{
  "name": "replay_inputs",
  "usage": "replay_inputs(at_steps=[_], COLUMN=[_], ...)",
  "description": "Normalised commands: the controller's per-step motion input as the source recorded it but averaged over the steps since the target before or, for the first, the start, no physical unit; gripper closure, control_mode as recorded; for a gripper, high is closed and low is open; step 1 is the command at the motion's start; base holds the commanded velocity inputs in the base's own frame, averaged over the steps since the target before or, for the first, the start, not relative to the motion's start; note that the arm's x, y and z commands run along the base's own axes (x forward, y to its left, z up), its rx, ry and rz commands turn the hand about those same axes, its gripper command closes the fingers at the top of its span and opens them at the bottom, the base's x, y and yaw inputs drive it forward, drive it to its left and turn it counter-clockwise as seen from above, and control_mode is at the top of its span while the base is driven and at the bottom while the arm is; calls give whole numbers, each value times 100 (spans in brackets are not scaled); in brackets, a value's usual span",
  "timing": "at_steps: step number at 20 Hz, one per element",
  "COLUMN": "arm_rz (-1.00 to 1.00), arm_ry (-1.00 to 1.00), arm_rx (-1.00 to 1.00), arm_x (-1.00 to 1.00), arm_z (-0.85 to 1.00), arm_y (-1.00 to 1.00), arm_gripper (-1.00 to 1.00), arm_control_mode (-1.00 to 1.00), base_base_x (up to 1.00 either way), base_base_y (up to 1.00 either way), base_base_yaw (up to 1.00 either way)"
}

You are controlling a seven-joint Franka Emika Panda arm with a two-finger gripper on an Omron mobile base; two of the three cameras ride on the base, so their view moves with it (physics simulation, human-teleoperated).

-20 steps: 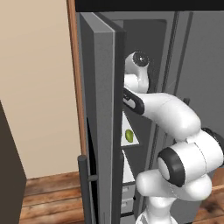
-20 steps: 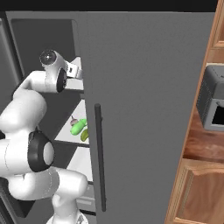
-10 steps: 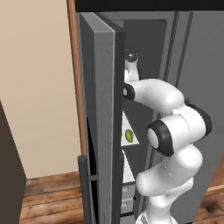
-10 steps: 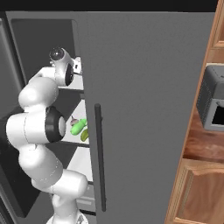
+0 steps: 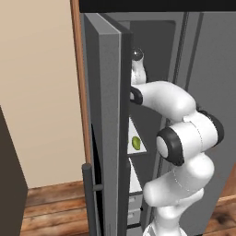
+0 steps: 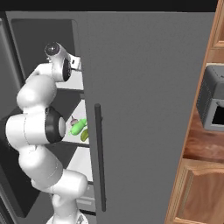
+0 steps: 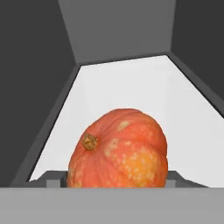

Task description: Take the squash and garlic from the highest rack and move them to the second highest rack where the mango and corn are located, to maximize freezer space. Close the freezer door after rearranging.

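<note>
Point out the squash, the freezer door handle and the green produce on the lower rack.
squash (image 7: 119,148), hand view, middle of its orange rind.
freezer door handle (image 6: 99,157), right base view, mid-bar.
green produce (image 6: 78,127), right base view, its body.

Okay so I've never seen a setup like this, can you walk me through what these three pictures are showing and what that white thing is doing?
The white thing is a robot arm on a base that can drive, in a computer-rendered kitchen. It reaches into an open freezer. Two pictures come from cameras on the base, behind the arm to its left and right. The third comes from a camera on the hand, looking along the gripper. That one shows an orange squash on a white shelf, right in front of the hand. The fingertips are hidden behind it, so I cannot tell whether it is gripped. From the right, a lower shelf holds green items, too small to name.
</note>
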Motion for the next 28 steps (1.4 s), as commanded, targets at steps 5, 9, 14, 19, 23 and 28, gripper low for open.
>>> replay_inputs(at_steps=[5, 9, 14, 19, 23, 28], arm_rz=[0, 0, 0, 0, 0, -1], arm_ry=[-35, -16, 1, 9, 15, 26], arm_rx=[0, 13, 27, 21, 8, 2], arm_x=[-97, -100, -100, -100, -100, -53], arm_z=[0, 34, 37, 6, -19, -48], arm_y=[-8, -37, -43, -21, 0, 0], arm_gripper=[100, 100, 100, 100, 100, 100], arm_control_mode=[-100, -100, -100, -100, -100, -100], base_base_x=[0, 0, 0, 0, 0, 0], base_base_y=[0, 0, 0, 0, 0, 0], base_base_yaw=[0, 0, 0, 0, 0, 0])
